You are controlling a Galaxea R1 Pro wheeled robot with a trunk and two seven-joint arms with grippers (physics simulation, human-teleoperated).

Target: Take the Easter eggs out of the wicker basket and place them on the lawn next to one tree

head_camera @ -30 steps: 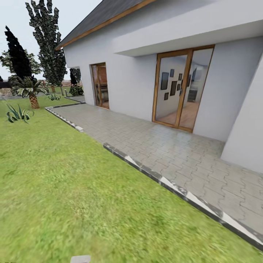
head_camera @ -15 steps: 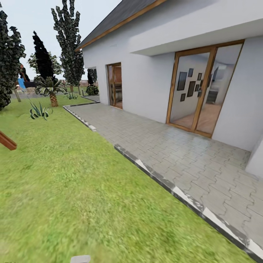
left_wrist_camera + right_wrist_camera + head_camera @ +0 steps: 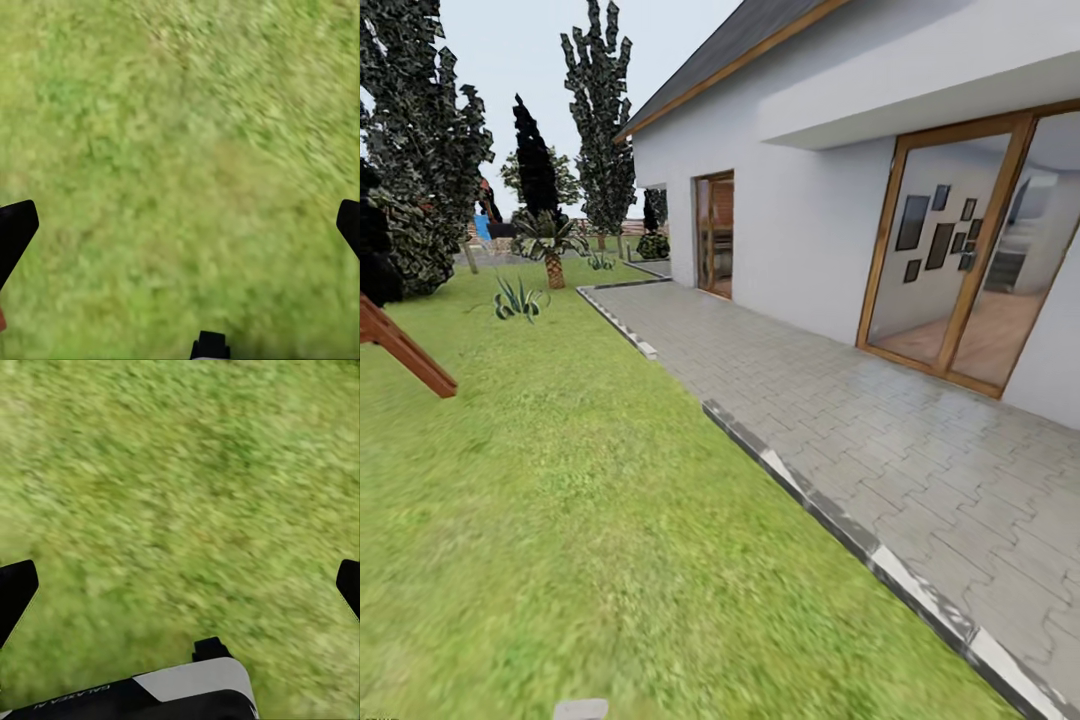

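We stand on the lawn [image 3: 560, 520]; a tree [image 3: 600, 110] rises far off beside the house [image 3: 810, 200]. Our left claw [image 3: 180, 225] and right claw [image 3: 180, 585] hang spread wide, empty. We should keep scanning for the basket and eggs.

Your left gripper [image 3: 180, 225] hangs with its jaws spread wide, nothing between the fingertips [image 3: 16, 229], palm facing down at the lawn [image 3: 180, 135]. Your right gripper [image 3: 180, 585] is posed the same above the lawn, fingers parted and empty.
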